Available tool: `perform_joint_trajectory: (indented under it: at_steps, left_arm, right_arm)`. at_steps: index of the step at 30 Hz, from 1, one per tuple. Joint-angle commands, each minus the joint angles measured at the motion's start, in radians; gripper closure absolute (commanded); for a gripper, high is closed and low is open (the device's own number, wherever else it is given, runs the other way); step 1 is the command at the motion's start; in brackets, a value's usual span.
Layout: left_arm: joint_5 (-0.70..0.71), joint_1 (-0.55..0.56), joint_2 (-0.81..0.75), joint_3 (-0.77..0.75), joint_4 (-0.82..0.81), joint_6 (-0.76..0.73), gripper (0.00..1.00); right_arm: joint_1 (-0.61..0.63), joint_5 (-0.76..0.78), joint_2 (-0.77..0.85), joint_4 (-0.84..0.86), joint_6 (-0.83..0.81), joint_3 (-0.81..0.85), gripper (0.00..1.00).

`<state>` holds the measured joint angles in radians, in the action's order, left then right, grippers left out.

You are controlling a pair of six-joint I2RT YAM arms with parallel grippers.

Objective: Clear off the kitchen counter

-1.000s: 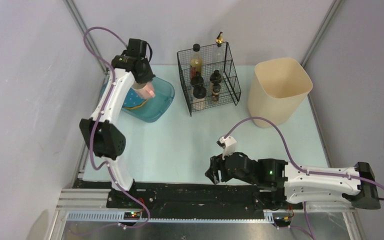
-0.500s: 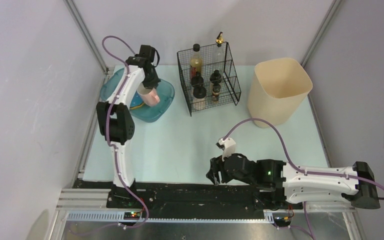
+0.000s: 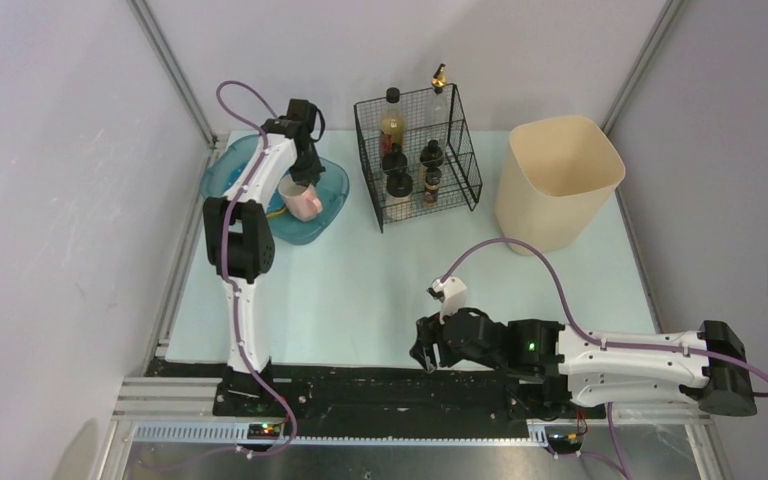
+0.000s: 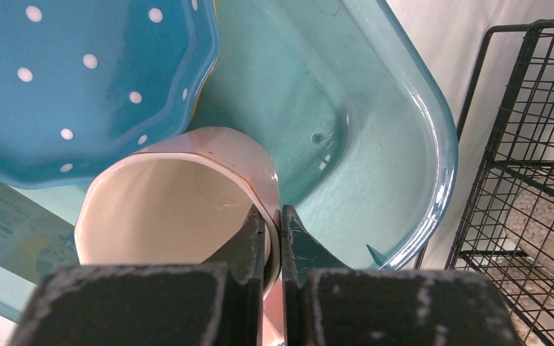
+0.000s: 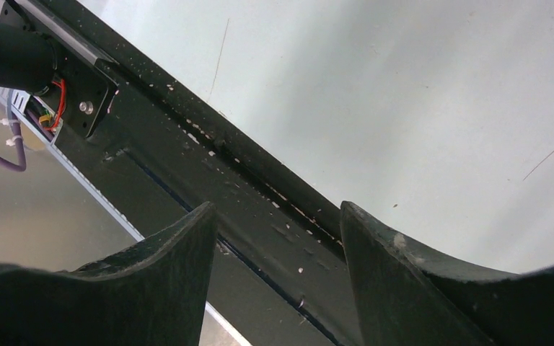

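My left gripper [image 3: 300,190] is shut on the wall of a pink cup [image 3: 305,203], one finger inside and one outside, and holds it inside the teal tub [image 3: 332,180] at the back left of the pale mint kitchen counter [image 3: 360,290]. In the left wrist view the left gripper [image 4: 273,216] pinches the cup [image 4: 180,194] beside a blue dotted plate [image 4: 79,72] in the tub [image 4: 404,158]. My right gripper [image 3: 425,350] is open and empty, low over the counter's black front rail [image 5: 209,187]; it also shows in the right wrist view [image 5: 278,216].
A black wire basket [image 3: 417,155] with several bottles stands at the back middle. A tall beige bin [image 3: 558,180] stands at the back right. Metal frame posts rise at the back corners.
My left arm has swung right and lowered the pink cup deeper into the teal tub. My right arm has barely moved.
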<state>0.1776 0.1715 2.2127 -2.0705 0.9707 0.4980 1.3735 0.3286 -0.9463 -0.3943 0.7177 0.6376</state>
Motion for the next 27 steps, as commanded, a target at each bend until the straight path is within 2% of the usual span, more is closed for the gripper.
perform_joint_trajectory:
  at_steps: [1,3,5,6,7,13,17,18,20,24,27]
  left_arm:
    - [0.042,-0.005,-0.01,-0.017,-0.045,0.013,0.88]
    - [0.042,-0.004,-0.018,-0.001,-0.049,0.013,0.81]
    - [0.042,-0.003,-0.031,0.016,-0.053,0.013,0.63]
    - [0.044,-0.004,-0.043,0.021,-0.055,0.012,0.58]
    - [0.045,-0.003,-0.051,0.032,-0.059,0.012,0.5]
    - [0.039,-0.004,-0.117,0.072,-0.062,0.001,0.31]
    - [0.025,-0.003,-0.223,0.116,-0.061,-0.004,0.19]
    - [0.022,-0.003,-0.255,0.121,-0.061,-0.005,0.11]
    - [0.018,-0.001,-0.299,0.137,-0.061,-0.013,0.02]
    - [-0.009,0.005,-0.386,0.176,-0.061,-0.033,0.0]
    - [-0.013,0.025,-0.459,0.227,-0.062,-0.051,0.0]
  right_arm:
    - [0.003,0.009,-0.003,0.035,-0.013,0.0,0.33]
    - [0.003,0.008,-0.003,0.035,-0.012,0.0,0.33]
    - [0.002,0.005,-0.001,0.034,-0.011,0.0,0.33]
    - [0.002,0.004,0.0,0.033,-0.012,0.0,0.33]
    - [0.002,0.004,0.004,0.033,-0.011,0.0,0.33]
    - [0.002,0.002,0.026,0.027,0.001,0.0,0.32]
    - [0.002,0.013,0.063,0.008,0.014,0.0,0.32]
    - [0.002,0.018,0.068,0.001,0.017,0.0,0.32]
    - [0.002,0.029,0.083,-0.007,0.025,0.0,0.32]
    - [0.002,0.06,0.093,-0.024,0.036,0.001,0.32]
    - [0.008,0.074,0.109,-0.011,0.029,0.001,0.28]
